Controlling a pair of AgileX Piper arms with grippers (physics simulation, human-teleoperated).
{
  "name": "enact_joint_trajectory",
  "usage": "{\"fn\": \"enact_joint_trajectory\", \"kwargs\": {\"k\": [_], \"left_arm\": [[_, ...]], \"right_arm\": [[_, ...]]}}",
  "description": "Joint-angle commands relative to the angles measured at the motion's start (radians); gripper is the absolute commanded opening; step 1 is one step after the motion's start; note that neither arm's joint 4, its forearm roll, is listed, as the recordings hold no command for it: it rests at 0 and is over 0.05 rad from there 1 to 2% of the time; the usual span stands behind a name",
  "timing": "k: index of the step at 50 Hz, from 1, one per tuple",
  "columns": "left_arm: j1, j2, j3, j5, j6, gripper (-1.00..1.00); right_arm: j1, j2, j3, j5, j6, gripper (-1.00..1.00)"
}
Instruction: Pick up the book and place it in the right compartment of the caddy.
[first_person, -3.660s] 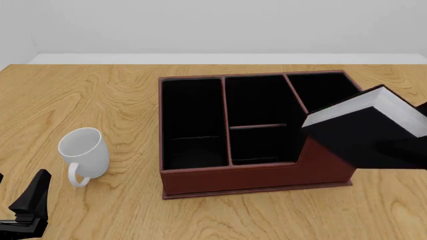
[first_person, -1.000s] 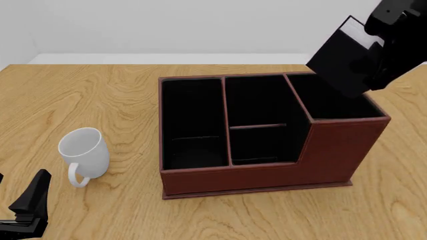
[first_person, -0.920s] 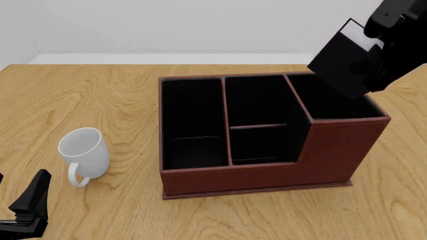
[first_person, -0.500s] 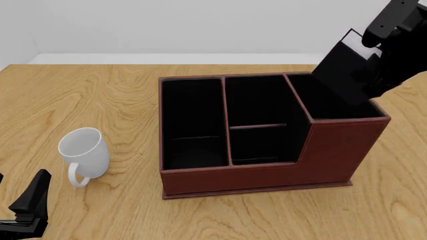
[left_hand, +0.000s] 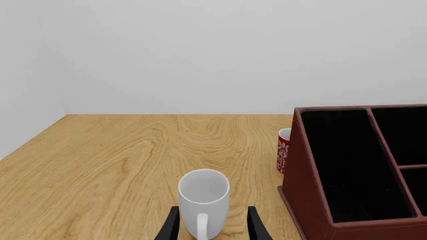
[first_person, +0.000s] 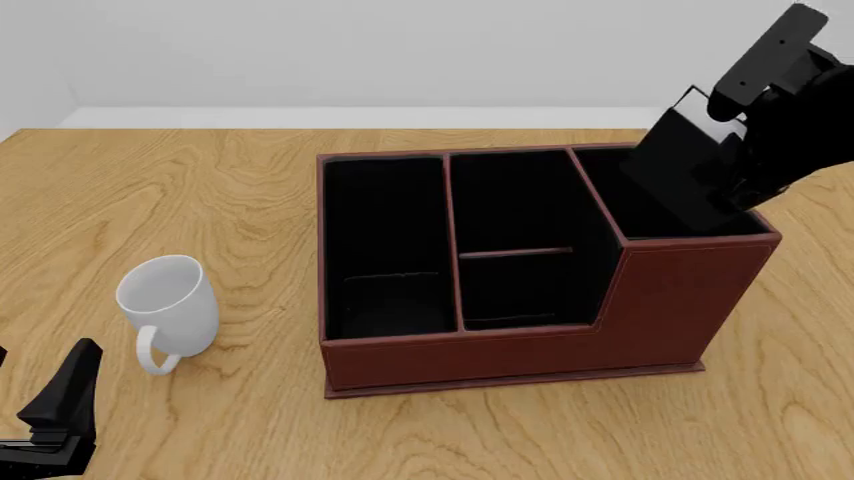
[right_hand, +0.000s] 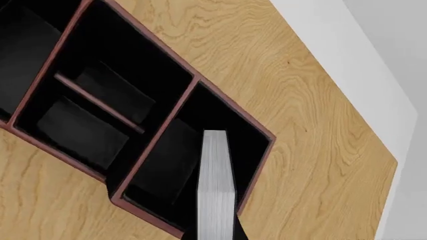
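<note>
Lowering the thick black hardcover book with white page edges (first_person: 683, 172) into the tall, black-lined right compartment (first_person: 657, 205) of the large reddish-brown leather-look caddy (first_person: 534, 345) is the step in hand. The right gripper (first_person: 738, 150) is closed on the book's upper end; the front view shows the book tilted, its lower corner inside the compartment's mouth and its upper end leaning away to the right, above the outer wall. The right wrist view, looking down the white page edge (right_hand: 215, 187), shows the book (right_hand: 215, 187) nearer the compartment's (right_hand: 180, 165) outer wall than the divider, with dark floor visible on the divider side.

For a clean placement, in judgement: bring the book closer to upright before descending further, so its lower edge does not catch on the raised outer wall; shift it slightly toward the compartment's middle; descend slowly until the lower edge seems seated on the floor; only then part the fingers. Releasing while the book is tilted risks it tipping against or over the rim. Whether the book touches any wall cannot be told from these views.

The left gripper (left_hand: 212, 227) rests low near the table's near edge, its fingers apart and holding nothing, with the white ceramic mug (left_hand: 203, 197) just ahead. A small red patterned cup (left_hand: 284, 150) stands behind the caddy.
</note>
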Motion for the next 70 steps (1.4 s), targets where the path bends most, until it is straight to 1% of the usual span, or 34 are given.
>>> {"fn": "enact_joint_trajectory", "kwargs": {"k": [1, 18, 34, 36, 38, 45, 46, 51, 57, 70], "left_arm": [[0.000, 0.000, 0.000, 0.000, 0.000, 1.00], [0.000, 0.000, 0.000, 0.000, 0.000, 1.00], [0.000, 0.000, 0.000, 0.000, 0.000, 1.00], [0.000, 0.000, 0.000, 0.000, 0.000, 1.00], [0.000, 0.000, 0.000, 0.000, 0.000, 1.00], [0.000, 0.000, 0.000, 0.000, 0.000, 1.00], [0.000, 0.000, 0.000, 0.000, 0.000, 1.00], [0.000, 0.000, 0.000, 0.000, 0.000, 1.00], [0.000, 0.000, 0.000, 0.000, 0.000, 1.00], [0.000, 0.000, 0.000, 0.000, 0.000, 1.00]], "right_arm": [[-0.004, 0.015, 0.022, -0.038, 0.039, -1.00], [-0.013, 0.047, 0.056, -0.078, 0.052, -1.00], [-0.014, 0.078, 0.065, -0.106, 0.061, -1.00], [-0.007, 0.079, 0.065, -0.106, 0.070, -1.00], [-0.010, 0.081, 0.065, -0.108, 0.065, -1.00], [-0.003, 0.088, 0.073, -0.118, 0.076, -1.00], [0.002, 0.090, 0.069, -0.118, 0.085, -1.00], [-0.001, 0.097, 0.075, -0.119, 0.080, -1.00], [0.006, 0.100, 0.077, -0.123, 0.091, -1.00], [0.000, 0.131, 0.095, -0.153, 0.090, -1.00]]}}
